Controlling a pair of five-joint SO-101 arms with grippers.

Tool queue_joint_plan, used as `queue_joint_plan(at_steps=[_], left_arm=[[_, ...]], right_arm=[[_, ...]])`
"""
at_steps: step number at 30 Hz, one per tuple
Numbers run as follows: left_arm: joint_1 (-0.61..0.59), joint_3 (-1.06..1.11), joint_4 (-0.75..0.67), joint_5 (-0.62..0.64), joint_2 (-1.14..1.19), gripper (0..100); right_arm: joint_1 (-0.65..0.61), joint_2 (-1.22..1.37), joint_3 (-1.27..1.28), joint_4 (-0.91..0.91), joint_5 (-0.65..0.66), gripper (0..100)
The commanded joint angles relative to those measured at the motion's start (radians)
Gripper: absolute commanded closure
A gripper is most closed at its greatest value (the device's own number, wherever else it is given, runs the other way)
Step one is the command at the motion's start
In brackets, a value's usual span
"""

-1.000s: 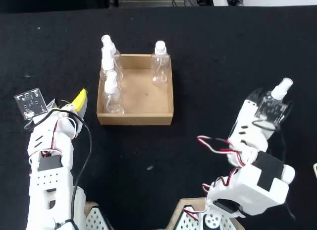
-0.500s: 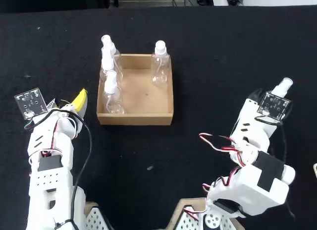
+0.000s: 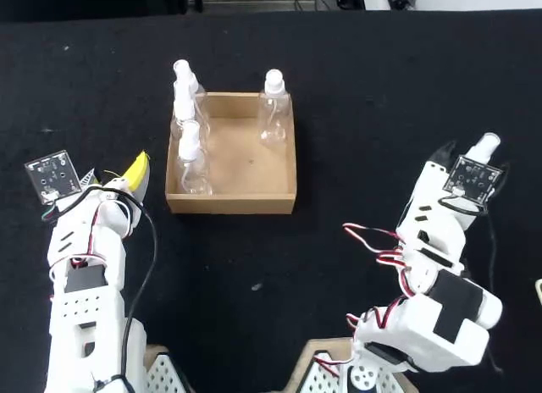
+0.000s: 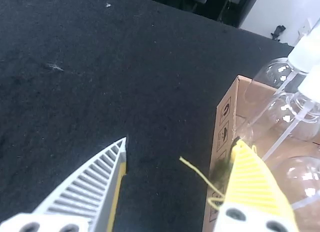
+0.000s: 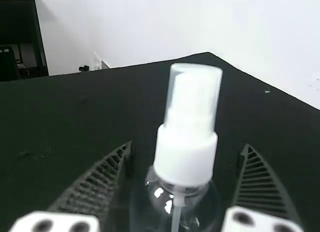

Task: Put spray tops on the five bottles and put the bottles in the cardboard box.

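The right gripper point(image 3: 476, 158) has turned at the wrist and kept its jaws open around the fifth bottle point(image 3: 487, 145). From above, four bottles point(image 3: 191, 160), all capped, stand in the box point(image 3: 254, 205); the fifth stands well to its right. The left wrist view has the left gripper point(image 4: 180, 142) wide open and empty beside the box. The right wrist view shows the capped fifth bottle between spread jaws, untouched. Only boxing it remains, I'd say.

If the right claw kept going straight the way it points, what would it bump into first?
Probably the spray-topped bottle, which stands between the right gripper's open fingers, apparently just ahead of its palm. Exact depth is hard to judge.
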Motion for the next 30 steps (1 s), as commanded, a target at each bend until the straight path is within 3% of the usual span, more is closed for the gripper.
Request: queue_joint_plan(at_steps=[1, 16, 18, 23, 30], left_arm=[[-0.001, -0.012, -0.021, -0.011, -0.009, 70], [-0.001, -0.010, -0.021, -0.011, -0.009, 70], [-0.001, -0.010, -0.021, -0.011, -0.009, 70], [-0.004, -0.010, -0.021, -0.011, -0.009, 70], [-0.002, -0.012, -0.021, -0.011, -0.009, 70]], right_arm=[[0.015, -0.048, 0.001, 0.000, 0.008, 71.2], [0.014, -0.050, 0.039, -0.003, 0.006, 71.4], [0.012, -0.048, 0.045, -0.002, 0.005, 75.9], [0.028, -0.048, 0.047, -0.006, 0.006, 99.2], [0.060, -0.122, 0.058, -0.003, -0.002, 98.8]])
